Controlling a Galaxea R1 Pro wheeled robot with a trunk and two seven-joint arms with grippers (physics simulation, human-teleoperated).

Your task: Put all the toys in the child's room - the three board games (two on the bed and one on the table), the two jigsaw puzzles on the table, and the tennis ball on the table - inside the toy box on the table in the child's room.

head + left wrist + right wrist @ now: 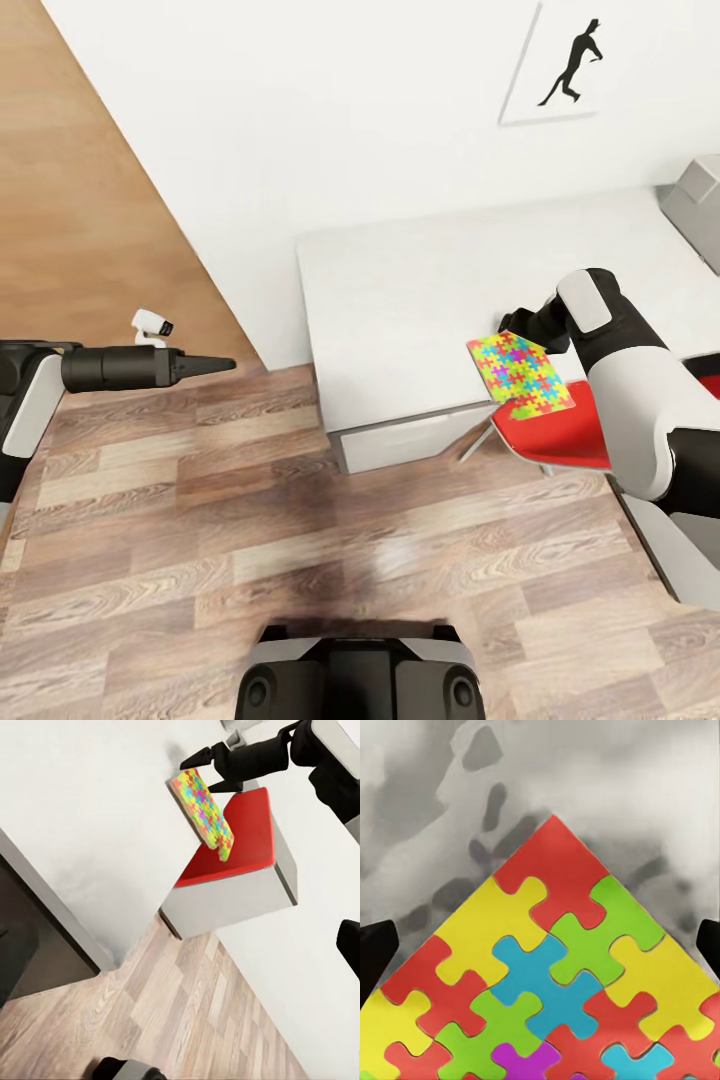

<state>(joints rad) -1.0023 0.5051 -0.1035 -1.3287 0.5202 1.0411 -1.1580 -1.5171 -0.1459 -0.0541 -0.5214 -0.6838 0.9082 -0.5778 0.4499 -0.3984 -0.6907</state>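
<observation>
while the right gripper is open around a corner of the jigsaw puzzle, the puzzle hangs tilted off the near edge of the white desk, above a red chair. far left, the left gripper is wide open, empty, over the wood floor.

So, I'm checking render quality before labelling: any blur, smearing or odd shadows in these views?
Head view: a dark, smeared shadow patch lies on the wood-plank floor ahead of the robot's base. Right wrist view: the colourful jigsaw puzzle is sharp, but the grey surface behind it is mottled and blotchy. Left wrist view: the puzzle's pattern is soft, and the red-topped chair has crisp edges.
</observation>
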